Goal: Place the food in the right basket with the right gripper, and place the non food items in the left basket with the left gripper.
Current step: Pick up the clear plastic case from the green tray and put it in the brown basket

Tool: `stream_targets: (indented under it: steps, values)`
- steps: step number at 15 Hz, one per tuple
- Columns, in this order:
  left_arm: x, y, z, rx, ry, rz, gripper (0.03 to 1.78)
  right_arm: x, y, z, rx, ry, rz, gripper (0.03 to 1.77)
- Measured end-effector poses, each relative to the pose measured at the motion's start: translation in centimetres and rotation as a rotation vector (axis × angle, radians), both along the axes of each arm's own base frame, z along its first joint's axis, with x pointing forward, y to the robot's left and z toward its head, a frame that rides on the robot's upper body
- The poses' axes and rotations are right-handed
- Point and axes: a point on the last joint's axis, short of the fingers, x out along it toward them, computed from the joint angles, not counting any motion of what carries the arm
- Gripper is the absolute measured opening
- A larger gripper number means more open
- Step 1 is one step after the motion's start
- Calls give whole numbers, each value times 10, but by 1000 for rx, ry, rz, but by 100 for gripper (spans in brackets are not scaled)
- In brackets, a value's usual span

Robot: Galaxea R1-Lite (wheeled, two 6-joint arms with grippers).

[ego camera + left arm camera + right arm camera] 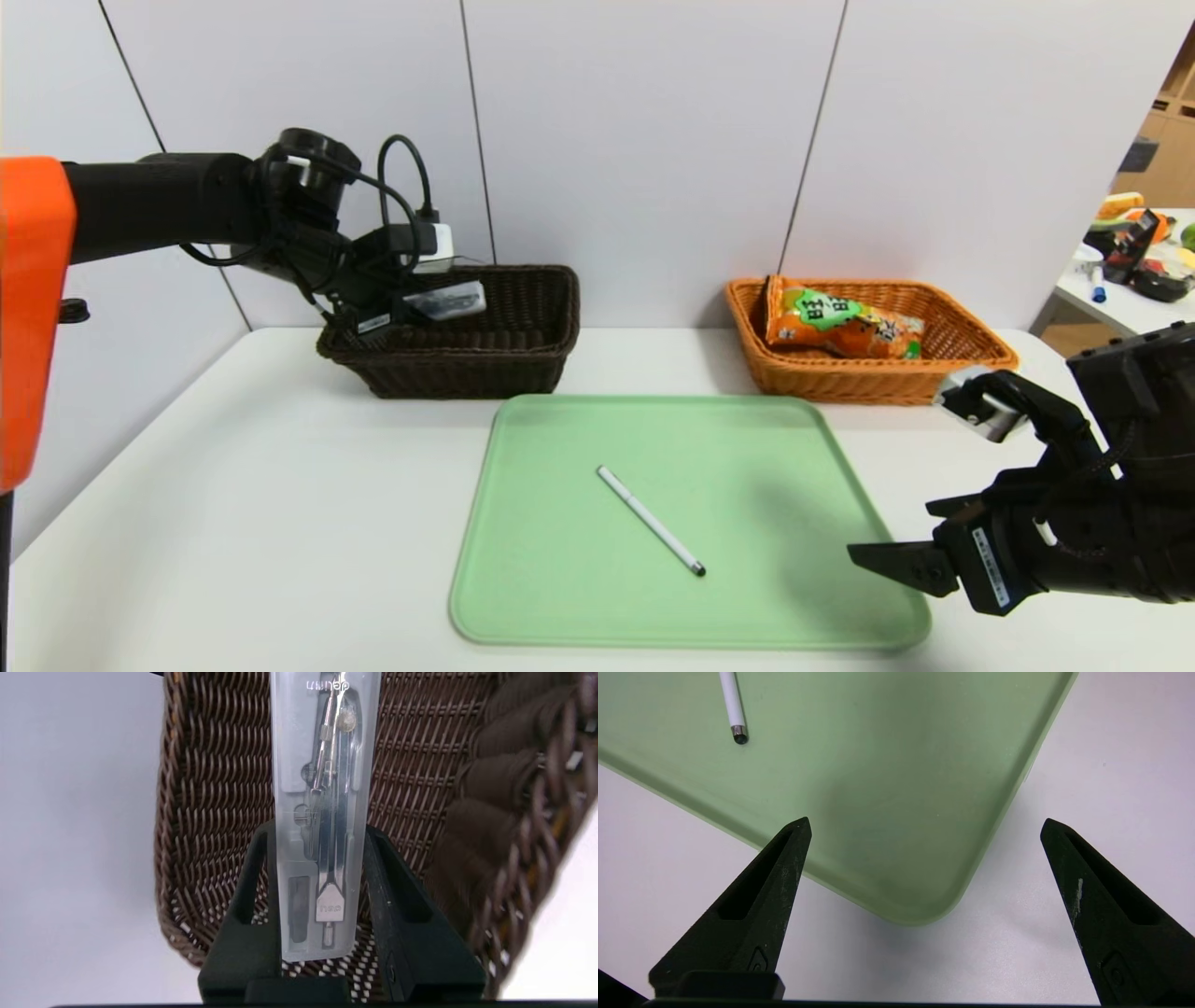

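1. Your left pincer (439,308) is closed on a clear plastic compass case (322,826), gripping its lower part with one finger on each long side. It hangs over the near-left part of the dark brown left basket (467,350), just above the rim.
2. That case looks rigid, light and smooth, so it may slip or swing if you jolt the wrist. The grip sits near one end, leaving most of the length sticking out. Lower it gently before letting go, because a hard shell with metal inside will clatter and could bounce off the wicker.
3. Your right pincer (920,537) is spread wide and holds nothing. It is parked low over the table (280,523) by the near right corner of the green tray (560,597).
4. The food, an orange snack bag (840,327), already lies in the orange-tan right basket (971,369), propped against its left wall.
5. A white pen (651,533) lies slantwise in the middle of the tray. It is thin, stiff and likely to roll, so take it across the barrel near the middle, with the fingers set square to it.
6. The left pincer's fingertips are hard to make out in the head view against the dark basket; only the wrist view shows the hold.
7. You cannot see the left basket's floor from the head camera. Whether anything lies inside is unclear.
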Motion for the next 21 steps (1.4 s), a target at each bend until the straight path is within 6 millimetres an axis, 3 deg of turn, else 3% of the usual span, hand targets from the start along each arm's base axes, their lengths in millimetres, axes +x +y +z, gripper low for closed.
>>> stream_targets:
  steps: [4,7,15,20,21]
  values:
    - [13,-2,-23,-3,41,1,55,2,1,-5,2,-5,0,169]
    - [17,-2,-30,-7,55,3,55,4,1,-6,2,-4,0,169]
    - [21,-12,-16,-202,40,101,55,8,3,-9,2,-6,0,169]
    - [17,-16,-10,-223,41,97,55,9,3,-7,3,-11,0,169]
    - [16,-16,-10,-222,44,96,67,9,3,-7,4,-10,0,169]
